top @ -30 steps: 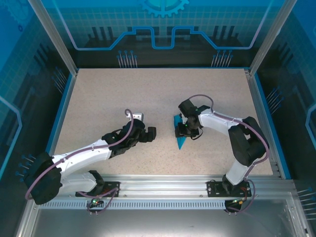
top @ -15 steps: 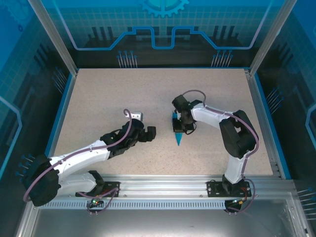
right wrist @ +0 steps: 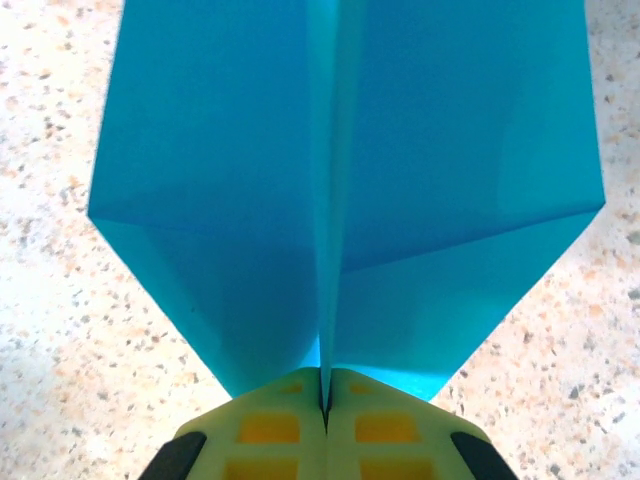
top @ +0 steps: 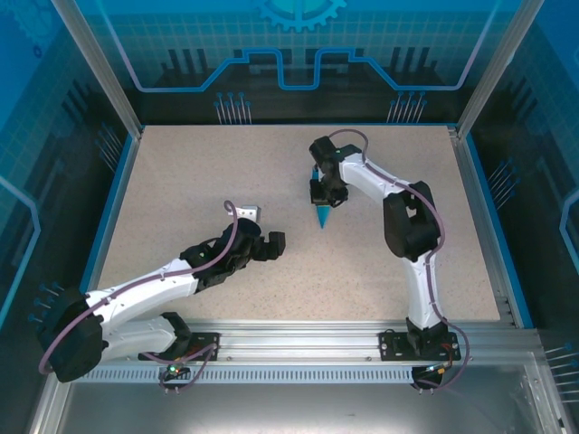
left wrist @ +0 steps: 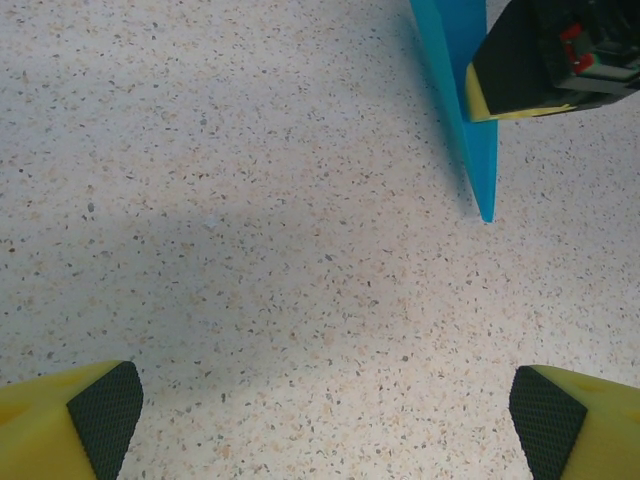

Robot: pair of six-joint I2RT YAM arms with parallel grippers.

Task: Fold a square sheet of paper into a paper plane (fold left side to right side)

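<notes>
Right gripper (top: 321,201) clamped plane (top: 323,217), upper centre | left gripper (top: 264,228) stood wide open, empty | speckled beige table (top: 199,172), blue-panelled walls (top: 298,54)

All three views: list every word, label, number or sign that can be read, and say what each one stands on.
No text can be read in any view.
The paper plane is plain blue with no print.
The table shows bare speckle and no markings.
The back wall carries a gear drawing and line patterns, with no letters or numbers.
</notes>
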